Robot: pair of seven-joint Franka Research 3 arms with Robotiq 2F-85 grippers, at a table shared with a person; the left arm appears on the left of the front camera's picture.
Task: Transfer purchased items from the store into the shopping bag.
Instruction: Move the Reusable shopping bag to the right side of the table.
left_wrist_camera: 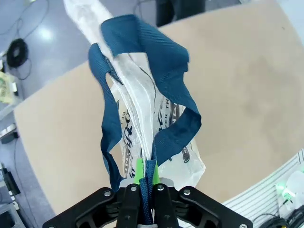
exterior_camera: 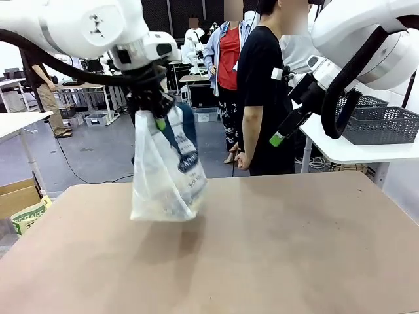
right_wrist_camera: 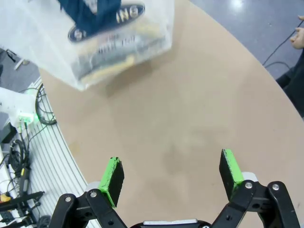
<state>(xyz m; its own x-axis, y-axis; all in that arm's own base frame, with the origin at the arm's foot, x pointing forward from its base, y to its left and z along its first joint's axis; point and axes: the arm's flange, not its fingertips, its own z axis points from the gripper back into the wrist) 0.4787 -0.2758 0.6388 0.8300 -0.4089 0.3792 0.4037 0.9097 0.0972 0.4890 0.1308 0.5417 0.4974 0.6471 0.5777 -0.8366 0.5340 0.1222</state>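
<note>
The shopping bag (exterior_camera: 167, 171), translucent white with navy straps and an oval logo, hangs over the left part of the brown table (exterior_camera: 275, 242), its bottom at or just above the surface. My left gripper (exterior_camera: 159, 116) is shut on one navy strap; the left wrist view shows the strap (left_wrist_camera: 148, 187) pinched between the green pads, the bag (left_wrist_camera: 142, 109) dangling below. Through the bag's wall (right_wrist_camera: 102, 45) several purchased items (right_wrist_camera: 107, 59) show as dark and yellowish shapes. My right gripper (exterior_camera: 280, 134) hangs raised at the right, open with nothing between its fingers (right_wrist_camera: 112, 175).
A person (exterior_camera: 262, 91) in black stands at the table's far edge, another in red behind. A dark mesh basket (exterior_camera: 380, 124) sits on a white side table at the right. Cardboard boxes (exterior_camera: 23, 206) lie on the floor at the left.
</note>
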